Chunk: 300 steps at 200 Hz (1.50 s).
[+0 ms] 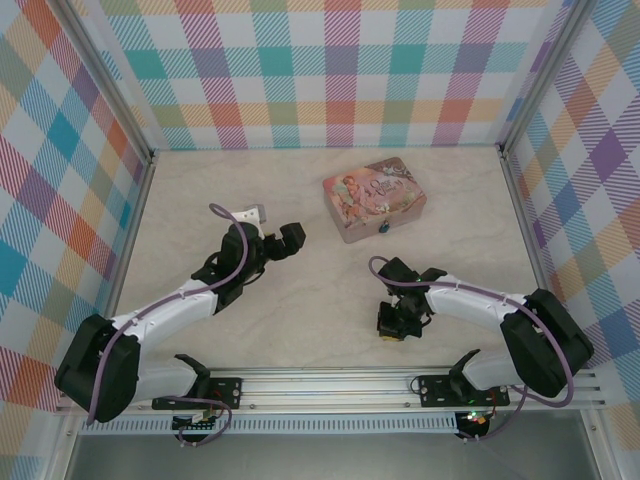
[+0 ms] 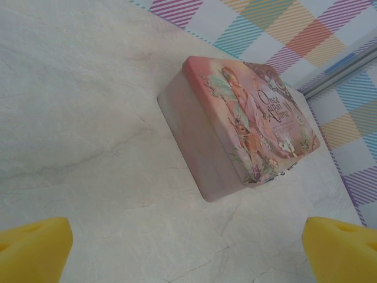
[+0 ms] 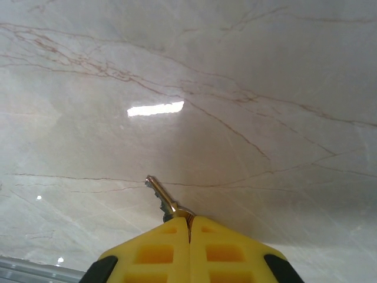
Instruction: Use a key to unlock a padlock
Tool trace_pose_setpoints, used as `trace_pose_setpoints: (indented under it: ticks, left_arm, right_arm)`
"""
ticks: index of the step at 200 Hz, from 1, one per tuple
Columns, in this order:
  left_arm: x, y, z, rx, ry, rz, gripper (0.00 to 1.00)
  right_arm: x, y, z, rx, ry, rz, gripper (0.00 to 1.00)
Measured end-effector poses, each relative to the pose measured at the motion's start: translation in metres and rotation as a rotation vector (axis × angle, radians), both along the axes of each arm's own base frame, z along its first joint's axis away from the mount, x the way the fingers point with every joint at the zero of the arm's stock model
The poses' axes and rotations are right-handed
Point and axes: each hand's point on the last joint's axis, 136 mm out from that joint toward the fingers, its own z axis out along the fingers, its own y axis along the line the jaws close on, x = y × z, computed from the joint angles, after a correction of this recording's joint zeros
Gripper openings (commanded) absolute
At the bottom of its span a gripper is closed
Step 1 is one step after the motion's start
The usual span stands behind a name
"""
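The right gripper (image 3: 189, 223), clamped on the key (image 3: 160, 194), is well apart from the pink tin (image 1: 374, 198), whose near wall carries the blue padlock (image 1: 383, 227). The wide-open left gripper (image 1: 290, 238), near the tin, should steady the padlock first.

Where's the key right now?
Right wrist view: the key sticks out of the shut right tool, over the table at the near right.

Cream marble-look tabletop (image 1: 300, 330): fine brown veining.
Plaid-patterned wall panels (image 1: 340, 70): teal, pink, orange, purple and yellow bands on white.
Pink rectangular metal tin (image 2: 247, 118): pastel fairy illustration, dark script lettering on lid.
Thin silver-grey metal key (image 3: 159, 194): brassy tint along blade.
Right gripper (image 3: 188, 227): yellow fingers, black trim.
Left gripper (image 2: 188, 250): yellow pads.
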Motion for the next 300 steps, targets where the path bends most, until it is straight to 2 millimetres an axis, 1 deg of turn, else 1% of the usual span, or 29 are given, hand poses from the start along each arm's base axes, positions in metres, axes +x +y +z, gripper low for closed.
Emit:
trace_pose_setpoints:
  ticks: [20,34,46,61,81,109,122,137,161,181,193,220,253,274,300]
  left_arm:
    - [-0.001,0.001,0.007,0.001,-0.022,-0.005,1.0]
    - [-0.003,0.001,0.014,-0.003,-0.039,-0.008,1.0]
    - [-0.004,0.002,0.018,-0.005,-0.05,-0.011,1.0]
    - [-0.005,0.001,0.022,-0.004,-0.053,-0.02,1.0]
    - [-0.006,-0.005,0.031,-0.012,-0.06,-0.055,0.99]
    - [-0.007,-0.022,0.057,-0.052,-0.087,-0.137,0.93]
    - [-0.006,-0.031,0.07,-0.076,-0.1,-0.181,0.9]
    - [-0.006,-0.042,0.082,-0.099,-0.107,-0.231,0.86]
    - [-0.011,-0.061,0.09,-0.127,-0.096,-0.31,0.8]
    - [-0.018,-0.077,0.094,-0.15,-0.078,-0.378,0.75]
    - [-0.021,-0.083,0.097,-0.164,-0.066,-0.406,0.74]
    - [-0.026,-0.089,0.103,-0.183,-0.059,-0.448,0.7]
    - [-0.032,-0.092,0.1,-0.186,-0.036,-0.48,0.65]
    - [-0.035,-0.093,0.099,-0.191,-0.024,-0.492,0.63]
    - [-0.038,-0.095,0.1,-0.21,-0.008,-0.504,0.61]
  right_arm:
    - [0.001,0.003,0.001,0.012,-0.017,0.007,0.0]
    - [0.006,0.006,0.003,0.035,-0.054,0.01,0.0]
    - [0.014,0.011,0.008,0.067,-0.104,0.008,0.0]
    - [0.026,0.018,0.022,0.119,-0.187,0.005,0.0]
    - [0.045,0.028,0.049,0.199,-0.327,0.0,0.0]
    - [0.068,0.037,0.087,0.287,-0.517,-0.006,0.0]
    - [0.079,0.043,0.109,0.342,-0.612,-0.012,0.0]
    - [0.091,0.051,0.139,0.421,-0.732,-0.013,0.0]
    - [0.104,0.061,0.179,0.518,-0.905,0.022,0.0]
    - [0.107,0.066,0.2,0.544,-1.028,0.106,0.0]
    - [0.107,0.069,0.205,0.534,-1.091,0.188,0.0]
    - [0.104,0.071,0.207,0.451,-1.218,0.415,0.0]
    - [0.102,0.073,0.207,0.326,-1.379,0.7,0.0]
    - [0.1,0.074,0.208,0.267,-1.458,0.843,0.0]
    - [0.099,0.079,0.209,0.222,-1.525,0.981,0.0]
